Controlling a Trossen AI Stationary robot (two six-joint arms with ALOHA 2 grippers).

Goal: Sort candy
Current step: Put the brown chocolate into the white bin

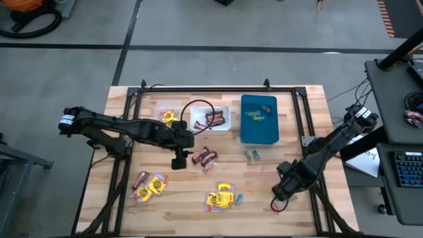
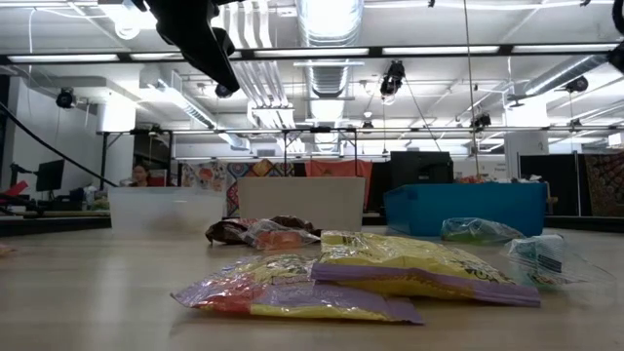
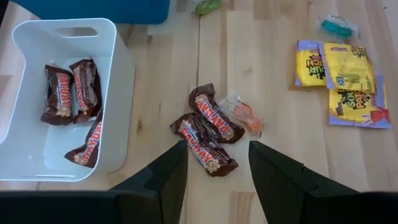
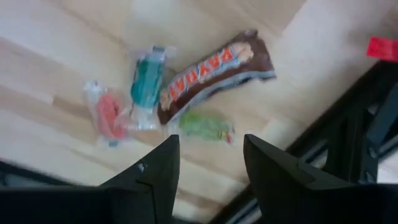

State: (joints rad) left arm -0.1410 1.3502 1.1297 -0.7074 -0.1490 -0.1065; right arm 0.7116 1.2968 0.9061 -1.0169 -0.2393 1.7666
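1. Sorting is partly complete. The white bin (image 1: 210,119) is holding several dark brown-red bars (image 3: 73,99), the clear bin (image 1: 166,116) is holding a few yellow packets (image 1: 169,118), and the blue bin (image 1: 259,119) is holding a few small pieces.
2. Much candy is lying loose on the table (image 1: 264,211): two brown-red bars (image 3: 205,127) and an orange piece (image 3: 245,116) just beside the white bin, two clusters of yellow packets (image 1: 221,197) along the near side, and small teal and green pieces (image 1: 251,155) near the blue bin.
3. The left gripper (image 1: 178,160) is hovering above the two loose bars, pointing down, with its fingers (image 3: 165,180) partly open and holding nothing. Judging by the right gripper's low position, the candy under it is the likely next pick.
4. The right gripper (image 1: 283,190) is hanging low at the table's right near corner, jaws apart and empty, over a brown-red bar (image 4: 214,74) with teal, green and red pieces (image 4: 146,87) beside it.
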